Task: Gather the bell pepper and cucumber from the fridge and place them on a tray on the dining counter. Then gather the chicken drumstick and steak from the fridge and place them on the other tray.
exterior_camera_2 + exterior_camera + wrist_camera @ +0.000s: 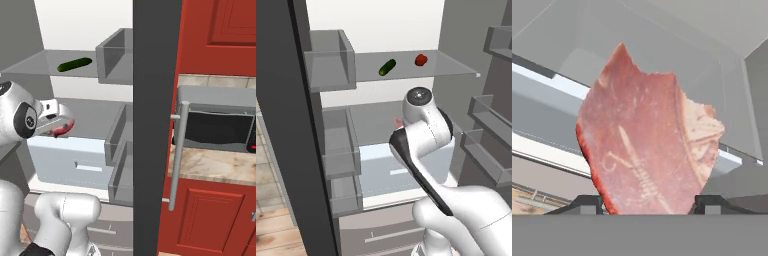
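The fridge [458, 35] stands open in front of me. A flat pinkish-red steak [647, 145] stands upright between my fingertips [587, 204], and my gripper [649, 202] is shut on it. In the right base view the gripper [59, 125] holds the steak [64, 129] just above the middle glass shelf, over the pale drawer. A sliver of the steak [399, 121] shows behind my arm. On the upper glass shelf lie the dark green cucumber [387, 67] [74, 64] and, to its right, the red bell pepper [421, 60]. The chicken drumstick, the trays and the dining counter are out of view.
Grey door bins [331, 62] hang on the left door and more bins [491, 150] on the right door. The pale drawer [381, 172] [70, 160] sits below the gripper. Right of the fridge door edge [152, 125] are red cabinets, a dark oven front [215, 127] and a beige top [210, 167].
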Available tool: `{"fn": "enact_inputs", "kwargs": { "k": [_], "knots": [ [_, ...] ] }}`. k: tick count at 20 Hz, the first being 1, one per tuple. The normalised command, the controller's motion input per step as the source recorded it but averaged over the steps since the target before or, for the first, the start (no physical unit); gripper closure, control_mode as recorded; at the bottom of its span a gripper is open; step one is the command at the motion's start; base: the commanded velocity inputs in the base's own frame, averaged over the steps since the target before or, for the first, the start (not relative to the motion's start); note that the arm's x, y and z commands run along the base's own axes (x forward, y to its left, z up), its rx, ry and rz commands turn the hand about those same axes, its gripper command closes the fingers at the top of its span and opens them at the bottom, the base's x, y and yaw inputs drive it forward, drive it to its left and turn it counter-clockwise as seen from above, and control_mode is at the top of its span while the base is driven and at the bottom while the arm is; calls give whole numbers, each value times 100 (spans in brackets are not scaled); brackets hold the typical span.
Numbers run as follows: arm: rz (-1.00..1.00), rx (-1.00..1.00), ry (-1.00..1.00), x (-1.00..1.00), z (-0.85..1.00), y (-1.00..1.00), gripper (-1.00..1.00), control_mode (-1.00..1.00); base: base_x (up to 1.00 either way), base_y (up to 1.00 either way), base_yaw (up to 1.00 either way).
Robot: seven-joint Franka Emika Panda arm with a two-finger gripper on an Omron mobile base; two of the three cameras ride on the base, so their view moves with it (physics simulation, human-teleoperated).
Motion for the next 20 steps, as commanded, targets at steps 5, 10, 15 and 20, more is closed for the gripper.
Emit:
{"fn": "enact_inputs", "kwargs": {
  "k": [5,10,15,20],
  "knots": [
    [-3,4,9,-82,57,-16,100,-100,0,0,0],
    [-4,3,13,-78,62,-10,100,-100,0,0,0],
    [-5,2,11,-77,49,-5,100,-100,0,0,0],
    [-6,2,5,-84,25,-2,100,-100,0,0,0]
  ]
}}
